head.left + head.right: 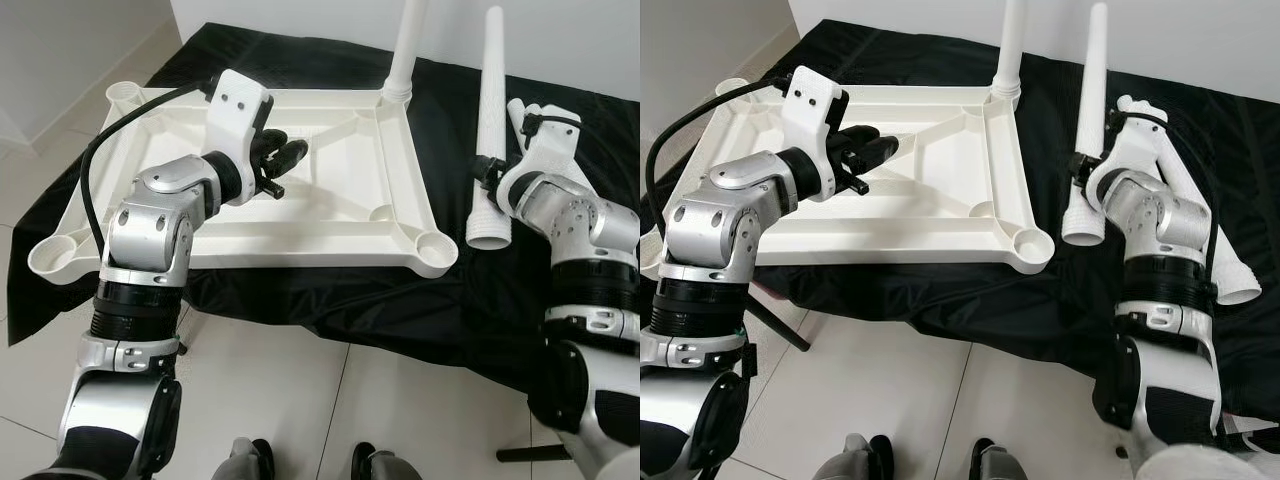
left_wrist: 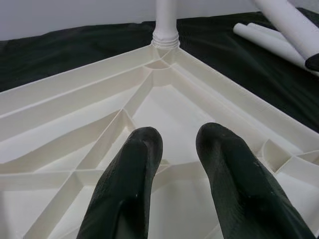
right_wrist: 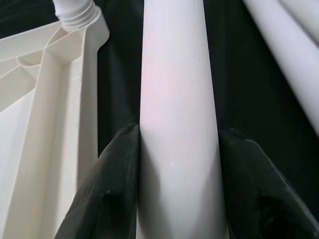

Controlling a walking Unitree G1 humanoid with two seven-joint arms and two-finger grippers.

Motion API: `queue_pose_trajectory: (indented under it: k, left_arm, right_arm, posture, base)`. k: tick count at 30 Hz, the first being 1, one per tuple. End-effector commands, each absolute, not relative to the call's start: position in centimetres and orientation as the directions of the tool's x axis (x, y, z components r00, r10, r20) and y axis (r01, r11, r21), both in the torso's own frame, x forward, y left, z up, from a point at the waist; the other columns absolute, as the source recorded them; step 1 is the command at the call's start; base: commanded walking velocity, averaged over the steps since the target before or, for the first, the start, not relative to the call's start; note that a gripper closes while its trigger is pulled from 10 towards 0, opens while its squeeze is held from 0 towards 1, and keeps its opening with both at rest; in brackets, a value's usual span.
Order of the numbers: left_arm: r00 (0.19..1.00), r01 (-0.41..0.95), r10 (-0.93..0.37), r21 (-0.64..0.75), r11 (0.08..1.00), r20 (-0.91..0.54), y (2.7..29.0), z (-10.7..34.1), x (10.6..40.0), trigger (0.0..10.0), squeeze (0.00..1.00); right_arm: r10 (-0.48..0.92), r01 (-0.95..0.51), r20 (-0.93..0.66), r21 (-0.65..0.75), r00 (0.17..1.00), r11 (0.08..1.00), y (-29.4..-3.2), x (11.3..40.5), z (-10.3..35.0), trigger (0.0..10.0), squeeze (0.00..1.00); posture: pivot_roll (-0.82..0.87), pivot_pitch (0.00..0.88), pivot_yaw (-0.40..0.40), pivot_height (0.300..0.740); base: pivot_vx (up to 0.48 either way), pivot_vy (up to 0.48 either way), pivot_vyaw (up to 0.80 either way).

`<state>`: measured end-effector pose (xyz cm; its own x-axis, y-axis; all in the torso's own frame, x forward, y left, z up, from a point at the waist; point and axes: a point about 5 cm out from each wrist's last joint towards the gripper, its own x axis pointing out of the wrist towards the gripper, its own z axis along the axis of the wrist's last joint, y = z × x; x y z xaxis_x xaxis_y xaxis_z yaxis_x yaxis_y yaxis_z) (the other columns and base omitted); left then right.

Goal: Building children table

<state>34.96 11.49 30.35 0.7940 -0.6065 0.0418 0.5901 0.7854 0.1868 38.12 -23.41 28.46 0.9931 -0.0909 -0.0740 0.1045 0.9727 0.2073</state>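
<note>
The white plastic table top [image 1: 300, 255] lies upside down on a black cloth [image 1: 330, 300], ribs facing up. One white leg [image 1: 408, 50] stands screwed into its far right corner socket. My left gripper [image 1: 290, 155] hovers over the ribbed middle of the top, open by a narrow gap [image 2: 179, 137], with nothing between its fingers. My right gripper [image 1: 488, 180] is shut on a second white leg [image 1: 492, 120], held nearly flat just right of the top; its black fingers [image 3: 109, 174] clamp both sides of the tube [image 3: 177, 99]. The near right socket [image 1: 435, 245] is empty.
Two more white legs [image 1: 1230, 260] lie on the cloth beside my right arm. Empty corner sockets sit at the far left [image 1: 125, 92] and near left [image 1: 50, 255]. Tiled floor [image 1: 300, 400] lies in front, a white wall behind. A black bar [image 1: 530, 455] rests on the floor at right.
</note>
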Motion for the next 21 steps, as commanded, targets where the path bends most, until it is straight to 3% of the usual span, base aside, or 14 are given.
queue_pose_trajectory:
  k: [1,2,3,8,10,14,15,20,21]
  left_arm:
    - [0.76,0.629,-0.649,0.208,0.749,0.039,11.0,30.4,34.8,10.0,0.0]
    - [0.76,0.629,-0.649,0.208,0.749,0.039,11.0,30.4,34.8,10.0,0.0]
    - [0.739,0.656,-0.673,0.195,0.729,0.028,10.8,30.1,34.6,10.0,1.0]
    - [0.689,0.714,-0.724,0.162,0.681,0.003,10.4,29.4,34.0,10.0,1.0]
    - [0.644,0.759,-0.765,0.131,0.638,0.0,10.0,29.0,33.6,10.0,1.0]
    - [0.632,0.768,-0.775,0.126,0.627,0.0,9.9,29.0,33.6,10.0,1.0]
    - [0.601,0.794,-0.799,0.108,0.599,0.009,9.6,28.9,33.4,10.0,1.0]
    - [0.588,0.799,-0.807,0.116,0.59,0.052,9.3,29.5,33.3,10.0,1.0]
    - [0.587,0.799,-0.807,0.112,0.59,0.062,9.2,29.7,33.2,10.0,0.18]
  right_arm:
    - [-0.1,0.098,-0.005,0.254,0.995,0.962,-23.7,37.7,29.2,10.0,0.0]
    - [-0.1,0.098,-0.005,0.254,0.995,0.962,-23.7,37.7,29.2,10.0,0.0]
    - [-0.104,0.086,0.05,0.281,0.993,0.956,-23.8,37.3,29.3,10.0,0.0]
    - [-0.105,0.05,0.16,0.315,0.982,0.948,-23.9,36.3,29.0,10.0,0.0]
    - [-0.051,-0.045,0.28,0.327,0.959,0.944,-23.5,35.1,28.6,10.0,0.0]
    - [-0.025,-0.085,0.315,0.331,0.949,0.94,-23.2,34.7,28.6,10.0,0.0]
    - [0.057,-0.214,0.406,0.353,0.912,0.911,-22.1,33.8,28.6,10.0,0.0]
    - [0.141,-0.324,0.472,0.333,0.87,0.885,-20.3,33.0,28.4,10.0,0.0]
    - [0.144,-0.343,0.489,0.348,0.86,0.872,-20.0,32.8,28.4,10.0,0.0]
  posture:
    - [-0.09,0.143,0.025,0.74]
    - [-0.09,0.143,0.025,0.74]
    - [-0.1,0.136,0.029,0.74]
    - [-0.1,0.132,0.035,0.74]
    - [-0.1,0.131,0.04,0.74]
    - [-0.1,0.131,0.041,0.74]
    - [-0.1,0.133,0.04,0.74]
    - [-0.1,0.12,0.037,0.74]
    - [-0.09,0.114,0.039,0.74]
  base:
    - [0.0,0.0,0.0]
    - [0.0,0.0,0.0]
    - [0.0,0.0,0.0]
    - [0.0,0.0,0.0]
    - [0.0,0.0,0.0]
    - [0.0,0.0,0.0]
    - [0.0,0.0,0.0]
    - [0.0,0.0,0.0]
    - [0.0,0.0,0.0]
